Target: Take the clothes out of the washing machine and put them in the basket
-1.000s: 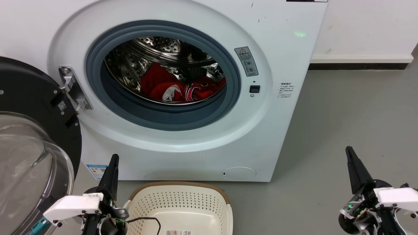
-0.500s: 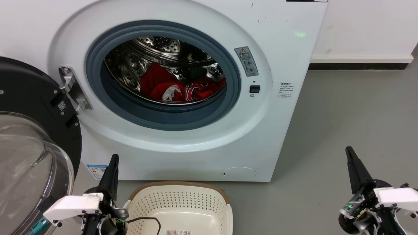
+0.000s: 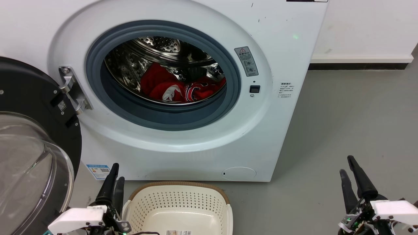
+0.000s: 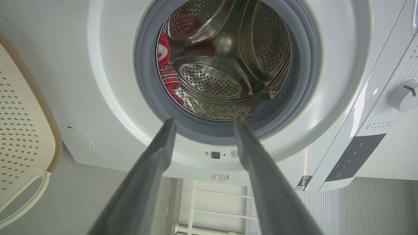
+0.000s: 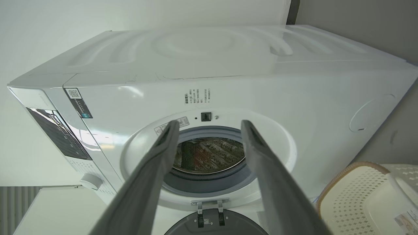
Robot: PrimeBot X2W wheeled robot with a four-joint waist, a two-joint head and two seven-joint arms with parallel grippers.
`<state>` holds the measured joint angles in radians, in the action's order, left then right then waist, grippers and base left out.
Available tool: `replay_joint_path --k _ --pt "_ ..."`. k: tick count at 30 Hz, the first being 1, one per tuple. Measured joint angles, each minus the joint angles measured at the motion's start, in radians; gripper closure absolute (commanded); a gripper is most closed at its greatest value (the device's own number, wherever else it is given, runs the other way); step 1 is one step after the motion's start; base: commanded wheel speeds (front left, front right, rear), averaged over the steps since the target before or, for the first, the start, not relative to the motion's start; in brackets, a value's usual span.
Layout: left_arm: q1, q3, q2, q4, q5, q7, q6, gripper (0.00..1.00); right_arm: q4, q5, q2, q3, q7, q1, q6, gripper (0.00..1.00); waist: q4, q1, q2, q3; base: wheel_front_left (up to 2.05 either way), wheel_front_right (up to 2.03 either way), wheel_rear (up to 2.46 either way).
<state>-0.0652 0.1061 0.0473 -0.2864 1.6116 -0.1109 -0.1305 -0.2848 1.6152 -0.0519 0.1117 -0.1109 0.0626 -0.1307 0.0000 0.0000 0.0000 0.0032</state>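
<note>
two red clothes [image 3: 183, 86], where are they?
— heaped low in the drum [image 3: 156, 44] of the washing machine [image 3: 281, 58]; its door [image 3: 29, 94] hangs open at the left.
— the basket [image 3: 178, 183]?
— on the floor [image 3: 343, 107], just before the machine.
— and the tools?
— left tool [image 3: 118, 171] sits just beside the basket's left rim, right tool [image 3: 346, 164] well apart over the floor at the right, both spread wide.

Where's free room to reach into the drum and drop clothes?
Drum is free above the clothes, inside the grey seal. The basket holds no clothes. Bare floor right of the washing machine. Crowded left: the open door juts out.
</note>
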Motion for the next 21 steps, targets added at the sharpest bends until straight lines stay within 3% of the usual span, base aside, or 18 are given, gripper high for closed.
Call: replay_joint_path --k 8,21 --pt "0.004 0.004 0.0 0.024 -0.071 0.04 0.001 0.0 0.011 -0.071 0.0 -0.002 0.04 -0.005 0.0 0.0 0.0 0.0 0.0 0.001 0.0 0.0 0.0" --pt "0.018 -0.025 0.0 0.116 -0.362 0.098 0.064 0.0 0.123 -0.403 0.001 -0.017 0.096 -0.027 0.0 0.0 0.001 0.0 0.0 0.006 0.0 0.0 0.0"
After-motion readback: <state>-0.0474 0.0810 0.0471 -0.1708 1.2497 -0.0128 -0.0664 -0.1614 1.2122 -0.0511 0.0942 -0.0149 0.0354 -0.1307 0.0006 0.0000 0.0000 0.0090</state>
